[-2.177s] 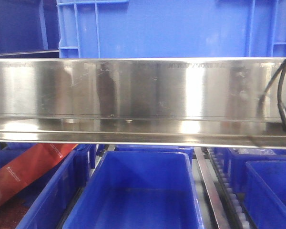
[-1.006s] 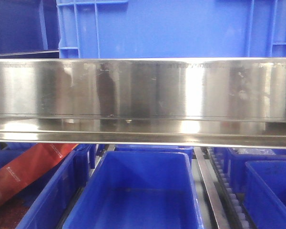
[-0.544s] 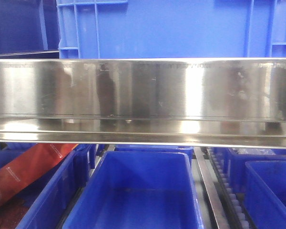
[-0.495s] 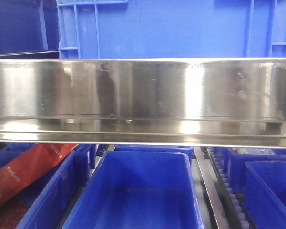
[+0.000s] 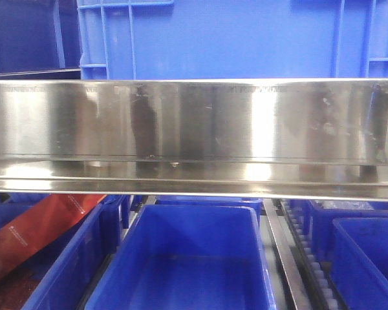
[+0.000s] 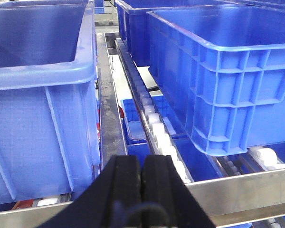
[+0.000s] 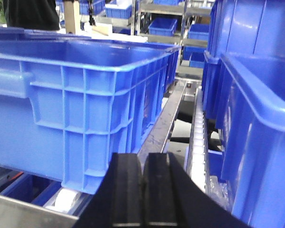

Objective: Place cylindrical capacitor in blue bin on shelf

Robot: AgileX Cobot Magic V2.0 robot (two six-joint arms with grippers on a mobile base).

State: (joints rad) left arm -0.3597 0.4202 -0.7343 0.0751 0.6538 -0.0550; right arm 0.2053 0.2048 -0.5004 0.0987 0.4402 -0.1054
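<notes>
Stainless-steel shelf (image 5: 194, 129) holds rows of blue bins (image 5: 187, 258). Both the left fingers (image 6: 142, 183) and right fingers (image 7: 143, 183) are pressed closed, holding nothing visible. No capacitor appears anywhere, so progress cannot be judged.

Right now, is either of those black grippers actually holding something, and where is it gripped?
Nothing shows in either. The left gripper and right gripper both have their pads pressed together with no capacitor visible between them.

The shelf's front rail (image 5: 194, 129) runs across the front view. A large bin (image 5: 226, 39) sits on the level above it; an open bin (image 5: 194, 258) lies below, flanked by neighbouring bins, a roller track (image 5: 310, 258) at its right.
</notes>
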